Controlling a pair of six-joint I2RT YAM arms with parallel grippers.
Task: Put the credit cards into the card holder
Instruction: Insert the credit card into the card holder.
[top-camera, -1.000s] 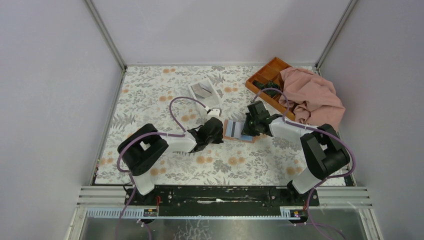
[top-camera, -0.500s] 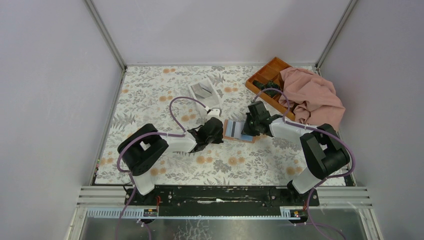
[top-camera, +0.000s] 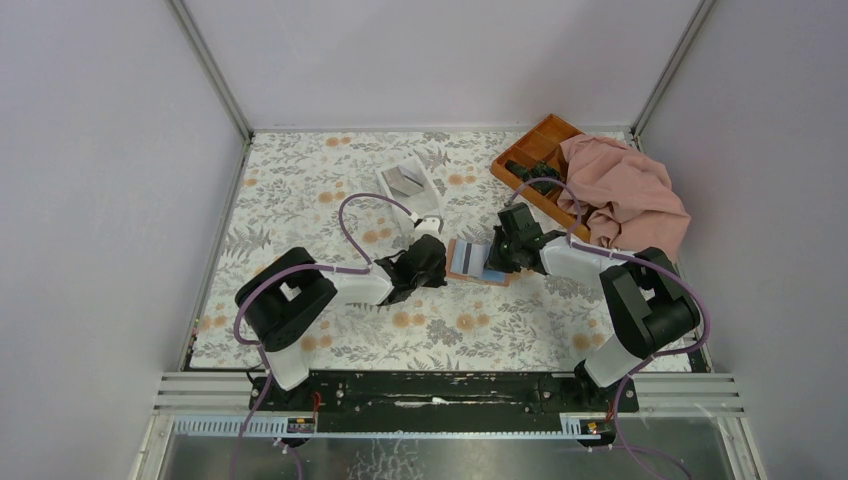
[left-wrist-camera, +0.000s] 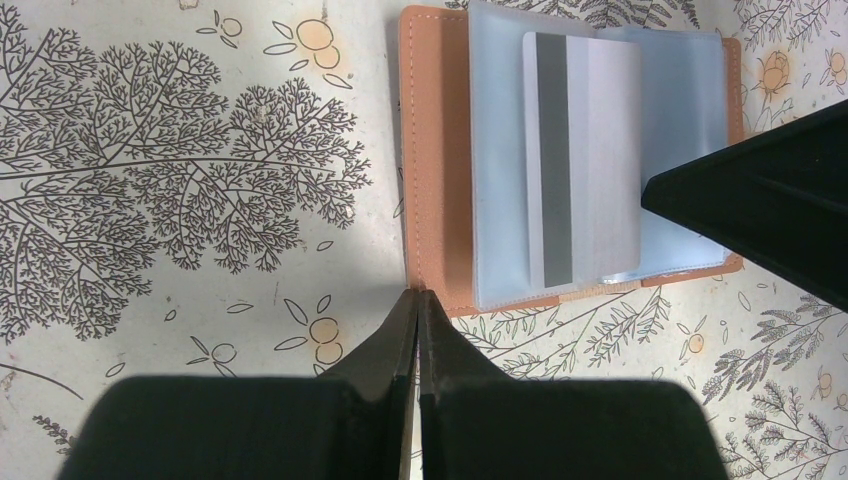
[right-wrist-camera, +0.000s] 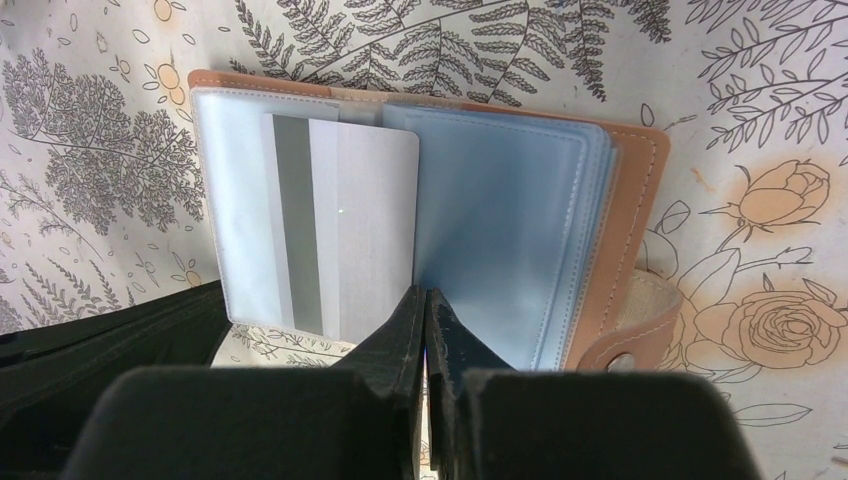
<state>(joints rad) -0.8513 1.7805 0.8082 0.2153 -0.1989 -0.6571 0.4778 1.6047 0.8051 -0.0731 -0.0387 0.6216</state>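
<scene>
Card holder (top-camera: 468, 262) lies open mid-table, between both grippers. Striped credit card (right-wrist-camera: 340, 230) rests on its left half. Left gripper (left-wrist-camera: 418, 296) clenched, tips at the holder's near-left corner. Right gripper (right-wrist-camera: 425, 295) clenched at the card's near-right corner; whether it pinches the card is unclear. Snap tab (right-wrist-camera: 640, 320) partly hidden.

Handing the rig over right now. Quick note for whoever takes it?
Left gripper: shut on the card holder's outer edge.
Right gripper: shut, tip at the credit card's edge, by the spine.
Holder lies open between them; one card lies on a clear sleeve. Cannot tell if it is fully seated.
Left to do: confirm that card is in, then load any others. The white box behind holds something grey, unclear what.
</scene>
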